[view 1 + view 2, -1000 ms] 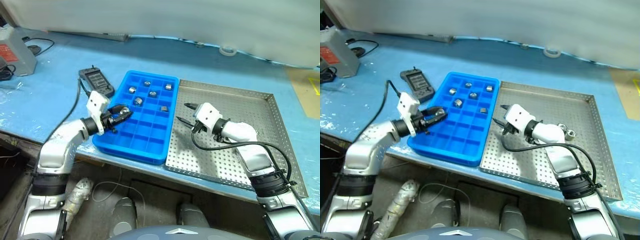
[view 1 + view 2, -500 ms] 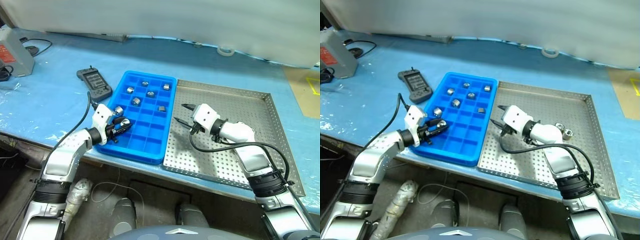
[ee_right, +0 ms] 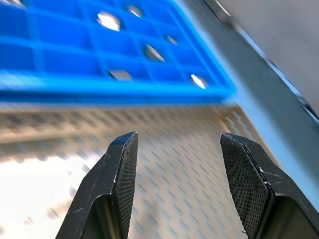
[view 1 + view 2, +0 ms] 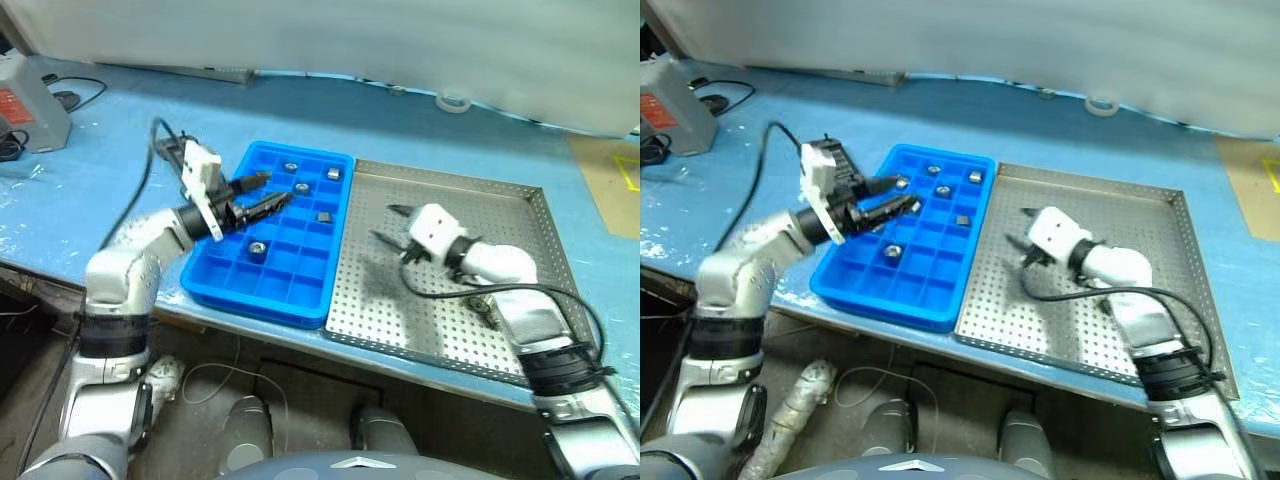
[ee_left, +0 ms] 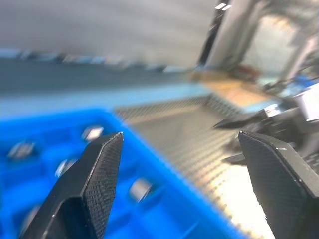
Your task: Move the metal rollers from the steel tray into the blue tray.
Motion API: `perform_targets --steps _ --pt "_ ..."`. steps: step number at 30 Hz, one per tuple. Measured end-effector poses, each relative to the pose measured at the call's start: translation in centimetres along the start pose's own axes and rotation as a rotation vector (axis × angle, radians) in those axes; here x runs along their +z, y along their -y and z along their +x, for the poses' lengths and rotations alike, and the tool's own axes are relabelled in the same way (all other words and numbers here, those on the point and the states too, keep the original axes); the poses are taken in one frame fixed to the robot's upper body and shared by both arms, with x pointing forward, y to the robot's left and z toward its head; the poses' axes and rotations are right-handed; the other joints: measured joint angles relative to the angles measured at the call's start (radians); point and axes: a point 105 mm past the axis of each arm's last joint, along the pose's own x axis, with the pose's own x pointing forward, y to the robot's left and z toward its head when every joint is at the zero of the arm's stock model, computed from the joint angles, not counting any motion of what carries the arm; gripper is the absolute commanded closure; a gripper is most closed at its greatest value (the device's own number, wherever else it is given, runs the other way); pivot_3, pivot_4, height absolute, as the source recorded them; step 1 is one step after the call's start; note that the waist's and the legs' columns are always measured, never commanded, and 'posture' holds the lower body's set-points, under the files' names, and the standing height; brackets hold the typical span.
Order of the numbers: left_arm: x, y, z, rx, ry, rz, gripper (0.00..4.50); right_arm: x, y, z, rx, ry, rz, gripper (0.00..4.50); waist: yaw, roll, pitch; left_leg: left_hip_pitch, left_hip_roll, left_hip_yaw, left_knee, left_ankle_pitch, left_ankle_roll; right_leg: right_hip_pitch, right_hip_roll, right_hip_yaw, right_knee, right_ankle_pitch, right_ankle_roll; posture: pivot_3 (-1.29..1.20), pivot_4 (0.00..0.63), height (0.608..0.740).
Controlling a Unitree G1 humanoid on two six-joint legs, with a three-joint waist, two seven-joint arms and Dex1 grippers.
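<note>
Above the blue tray (image 4: pixel 268 270), the left pincer (image 4: pixel 262 197) is seen with its fingers spread wide and nothing between them, a pose judged to belong to a drop-off rather than a pick. A metal roller (image 4: pixel 257 247) lies alone in a compartment just beside and below the fingertips, at about six o'clock from them. Four more rollers are lodged in the cells nearer the far rim, at twelve to three o'clock from the pincer, one of them (image 4: pixel 324 216) close to the wall shared with the steel tray (image 4: pixel 520 225).

Over the perforated floor of the steel tray, the right pincer (image 4: pixel 391 224) is held half spread and empty, its fingers aimed toward nine o'clock at the blue tray's wall. The rollers left to be moved (image 4: pixel 1108 306) can be glimpsed only partly, behind the right forearm at about four o'clock from that pincer, well apart from its tips; their number cannot be told. Both trays are set side by side on the blue-covered table (image 4: pixel 110 190), presumably so that each transfer is kept short.
</note>
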Motion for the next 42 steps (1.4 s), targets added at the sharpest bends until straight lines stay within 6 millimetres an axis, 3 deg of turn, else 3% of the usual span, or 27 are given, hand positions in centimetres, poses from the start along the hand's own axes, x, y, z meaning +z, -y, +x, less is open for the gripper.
perform_targets --steps 2,3,6,9,12,16,23,28,33,36,39,42 --pt "-1.1 1.1 1.2 -0.080 -0.036 -0.010 0.59 -2.4 -0.7 -2.6 0.066 -0.105 0.029 1.70 0.003 0.000 0.000 0.000 0.001 0.000 -0.001 -0.001 0.002 0.001 0.000 0.000 -0.001 0.000 0.000 -0.10 0.150 0.740" --pt "-2.2 1.4 2.1 -0.110 -0.063 -0.019 0.59 -3.5 -2.1 -4.2 0.138 -0.161 0.062 1.70 0.008 0.001 0.000 -0.001 0.001 0.000 -0.002 -0.001 0.002 0.002 0.000 -0.001 -0.003 0.000 0.000 -0.11 0.150 0.740" --pt "-5.2 1.3 3.5 -0.125 -0.127 -0.042 0.59 -4.5 -4.9 -6.7 0.262 -0.229 0.120 1.70 -0.007 0.001 0.000 -0.003 0.001 0.000 -0.001 -0.002 0.003 0.000 0.000 -0.001 -0.003 0.000 0.001 -0.16 0.150 0.740" --pt "-6.5 1.4 4.3 -0.139 -0.137 -0.059 0.59 -4.5 -4.1 -8.1 0.223 -0.257 0.109 1.70 -0.033 0.001 0.000 -0.002 0.002 0.000 0.002 -0.002 0.003 0.000 0.000 -0.001 -0.006 0.003 0.006 -0.18 0.150 0.740" --pt "-6.3 1.7 5.0 -0.172 -0.121 -0.041 0.59 -4.8 -3.1 -8.9 0.162 -0.278 0.098 1.70 -0.040 0.000 0.000 0.001 0.008 0.002 0.001 -0.002 0.003 0.001 0.000 -0.001 -0.008 0.004 0.008 -0.20 0.150 0.740" --pt "-7.3 1.5 5.0 -0.177 -0.158 -0.011 0.59 -5.9 -3.9 -9.7 0.158 -0.319 0.115 1.70 -0.038 0.001 -0.001 0.008 0.013 0.004 0.000 -0.003 0.005 0.008 0.000 0.000 -0.010 0.002 0.004 -0.21 0.150 0.740" --pt "-10.5 2.7 6.8 -0.245 -0.239 0.033 0.59 -7.8 -4.1 -10.3 0.104 -0.354 0.121 1.70 -0.038 0.002 -0.002 0.001 0.011 0.006 0.004 -0.004 0.008 0.006 0.000 -0.001 -0.013 0.002 0.004 -0.24 0.150 0.740" --pt "-9.1 2.9 8.3 -0.274 -0.212 0.084 0.59 -10.0 -4.0 -11.0 0.034 -0.398 0.141 1.70 -0.042 0.004 -0.002 -0.003 0.010 0.006 0.007 -0.006 0.013 0.005 -0.001 -0.001 -0.014 0.002 0.003 -0.25 0.150 0.740" --pt "-9.3 2.7 8.2 -0.269 -0.219 0.078 0.59 -11.3 -4.4 -11.6 0.022 -0.421 0.140 1.70 -0.046 0.006 -0.004 -0.002 0.010 0.006 0.010 -0.009 0.017 0.006 -0.002 -0.001 -0.015 0.002 0.003 -0.25 0.150 0.740" --pt "-9.3 2.6 8.2 -0.271 -0.222 0.079 0.55 -11.4 -4.6 -11.4 0.029 -0.411 0.142 2.29 -0.048 0.006 -0.004 -0.001 0.009 0.006 0.010 -0.009 0.018 0.007 -0.003 -0.001 -0.014 0.002 0.002 -0.24 0.150 0.740" --pt "-9.6 2.4 8.0 -0.262 -0.232 0.072 0.55 -11.1 -5.0 -11.0 0.056 -0.385 0.136 3.21 -0.055 0.006 -0.004 -0.001 0.009 0.006 0.011 -0.009 0.018 0.008 -0.003 -0.001 -0.014 0.002 0.002 -0.23 0.150 0.740" --pt "-9.7 2.3 7.9 -0.257 -0.237 0.071 0.55 -10.8 -5.1 -10.5 0.063 -0.369 0.129 3.26 -0.061 0.006 -0.004 -0.001 0.009 0.006 0.011 -0.010 0.018 0.007 -0.003 -0.001 -0.014 0.003 0.001 -0.23 0.150 0.740"
